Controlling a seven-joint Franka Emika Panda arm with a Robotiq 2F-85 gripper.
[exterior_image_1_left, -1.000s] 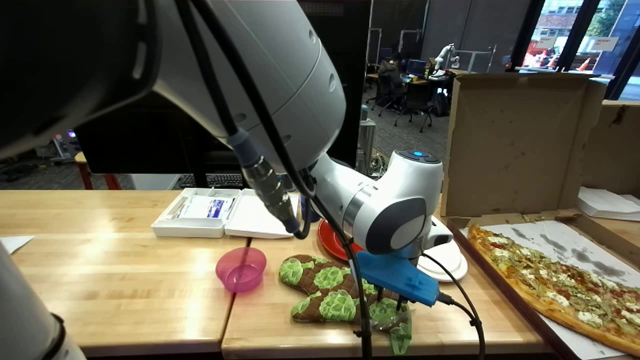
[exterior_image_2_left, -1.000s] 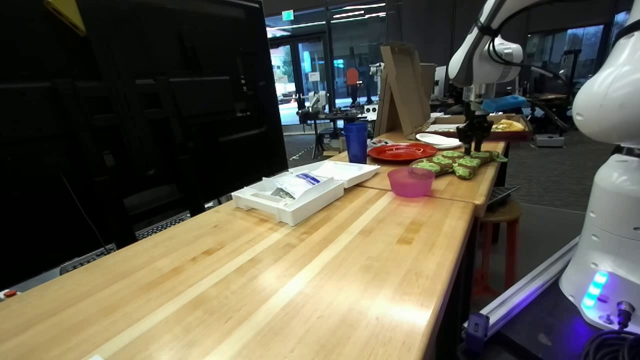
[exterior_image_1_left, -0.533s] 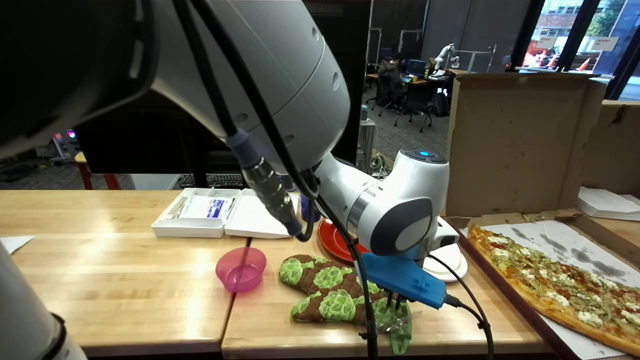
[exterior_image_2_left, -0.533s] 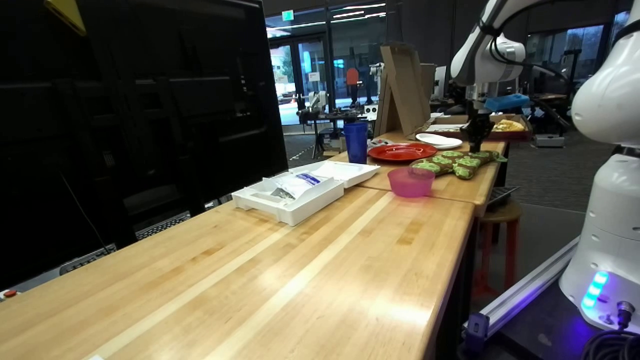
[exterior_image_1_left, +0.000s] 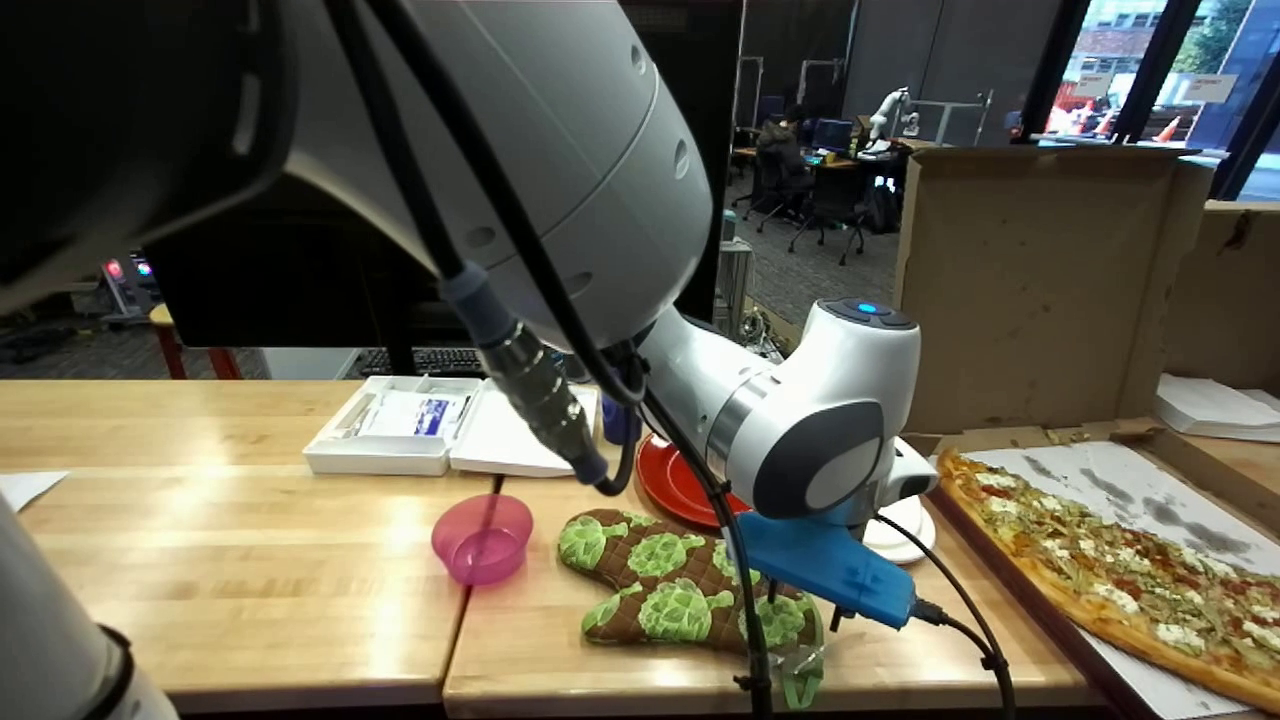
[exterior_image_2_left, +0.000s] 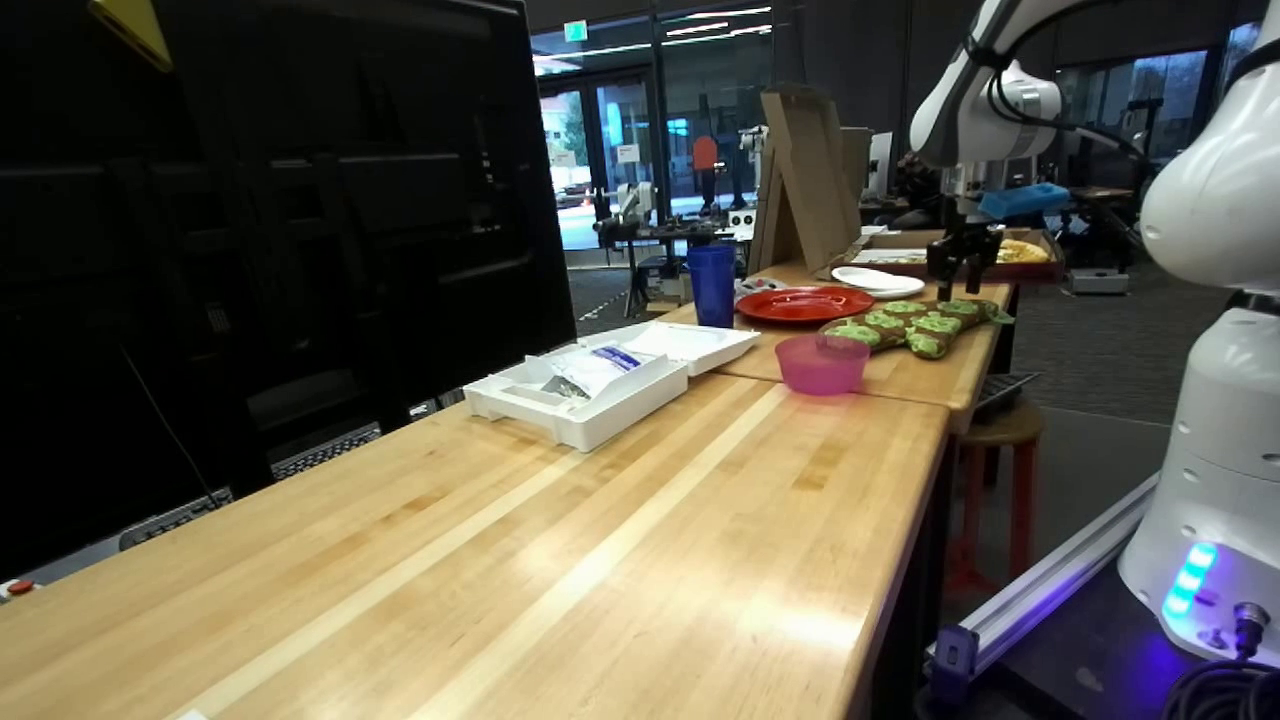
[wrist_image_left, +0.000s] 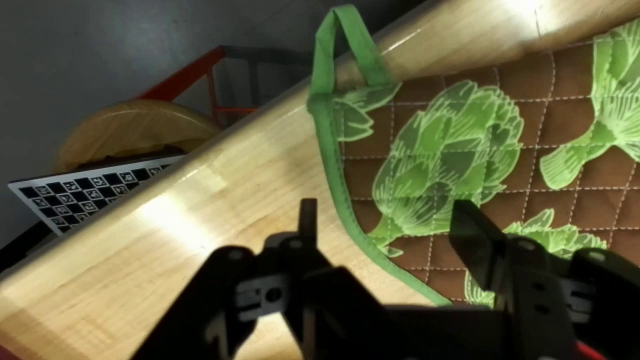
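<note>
The jaws stand wide apart now, wider than half a second ago, and hold nothing. The oven mitt (exterior_image_1_left: 680, 600) lies unmoved on the table (exterior_image_1_left: 250, 560), partly beneath them, near the pink bowl (exterior_image_1_left: 483, 540); I judge it is ungripped.

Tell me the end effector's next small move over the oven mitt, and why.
I'd probably lower the end effector slightly, jaws open. In the wrist view it stands open across the green hem of the oven mitt, one finger over the mitt, the other over the table, so going down might straddle the edge. Contact with the mitt is unclear.
</note>
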